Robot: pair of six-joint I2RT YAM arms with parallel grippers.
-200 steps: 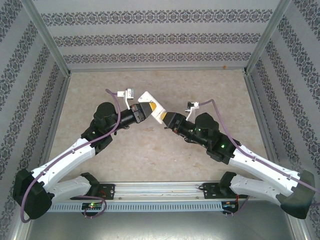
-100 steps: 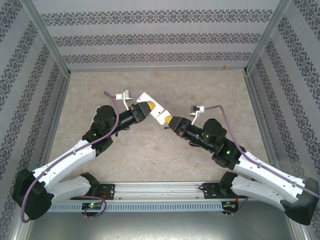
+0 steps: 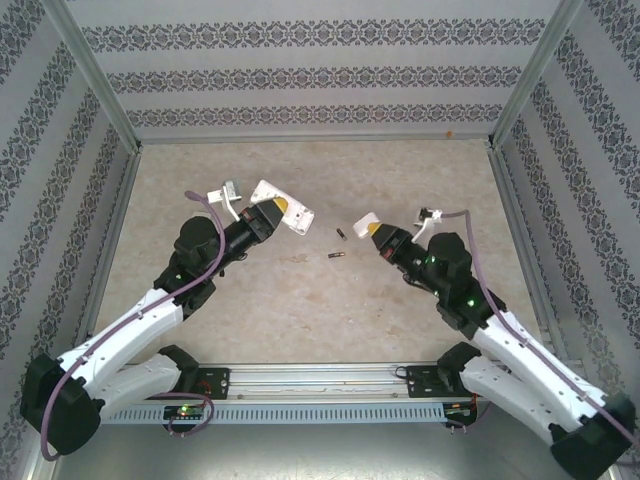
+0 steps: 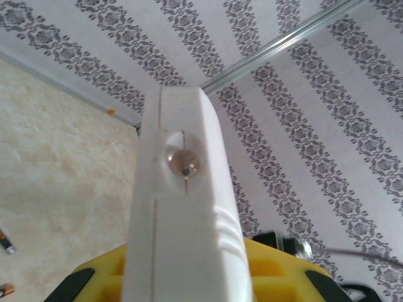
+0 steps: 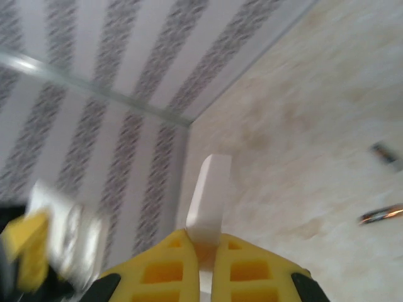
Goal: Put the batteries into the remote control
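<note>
My left gripper (image 3: 266, 216) is shut on the white remote control (image 3: 284, 209), holding it above the table at centre left. In the left wrist view the remote (image 4: 179, 189) stands up between the yellow fingers (image 4: 277, 270), its LED end facing the camera. My right gripper (image 3: 373, 231) is shut on a small flat white cover piece (image 3: 364, 222), seen edge-on as the cover (image 5: 210, 195) in the right wrist view. Two batteries lie on the table between the grippers: one battery (image 3: 340, 235) and another battery (image 3: 335, 257). They also appear as battery (image 4: 6, 242) and battery (image 5: 381, 214).
Patterned walls (image 3: 300, 75) with metal corner posts (image 3: 100, 90) enclose the beige table (image 3: 300, 300) on three sides. A metal rail (image 3: 300, 385) with the arm bases runs along the near edge.
The two grippers, close together at the remote a second ago, have pulled apart. The right one shut and came away with the white cover. Two batteries now lie on the table between them.
</note>
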